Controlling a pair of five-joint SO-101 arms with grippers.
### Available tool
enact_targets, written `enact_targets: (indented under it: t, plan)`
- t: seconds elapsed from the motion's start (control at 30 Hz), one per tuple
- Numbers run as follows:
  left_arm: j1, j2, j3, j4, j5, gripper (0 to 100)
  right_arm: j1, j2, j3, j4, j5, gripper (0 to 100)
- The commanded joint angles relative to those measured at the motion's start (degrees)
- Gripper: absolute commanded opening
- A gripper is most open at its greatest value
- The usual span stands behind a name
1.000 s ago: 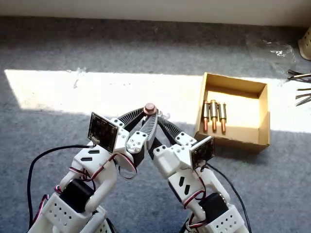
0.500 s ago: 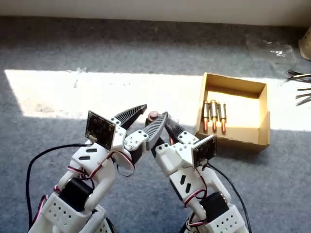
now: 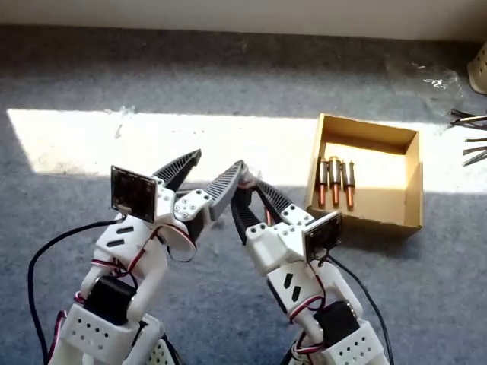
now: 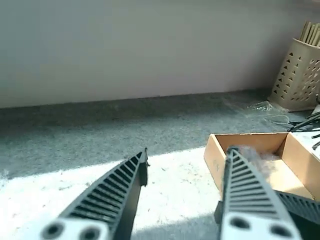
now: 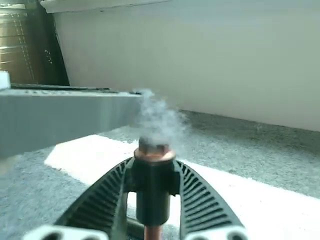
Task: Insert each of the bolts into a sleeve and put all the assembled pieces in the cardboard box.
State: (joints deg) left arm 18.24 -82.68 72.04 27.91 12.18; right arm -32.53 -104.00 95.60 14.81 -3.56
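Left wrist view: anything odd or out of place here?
One thing: a grey tuft of fluff seems to cling to one fingertip of the open left gripper. Otherwise tidy: the right gripper holds a sleeved bolt upright, and three assembled pieces lie side by side in the cardboard box.

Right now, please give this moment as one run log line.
left gripper: open, empty | right gripper: shut on sleeved bolt | cardboard box: three assembled pieces inside

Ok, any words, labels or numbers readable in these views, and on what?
None can be read. The cardboard box has plain walls, and the three assembled pieces inside it and the sleeved bolt in the right gripper show no legible marks.
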Motion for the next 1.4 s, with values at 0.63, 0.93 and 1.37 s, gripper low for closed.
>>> enact_targets:
  t: [0.63,0.93,1.37]
  plan:
    - [-13.0,-21.8,14.9,0.8,0.5,3,19.8,0.6,-18.6,24.7,7.3,1.3]
    - [-13.0,-21.8,18.0,0.7,0.4,1,31.6,27.6,-34.9,25.0,12.1,1.3]
    - [-13.0,-21.8,20.3,0.7,-4.8,1,42.0,71.9,-59.6,24.9,19.5,1.3]
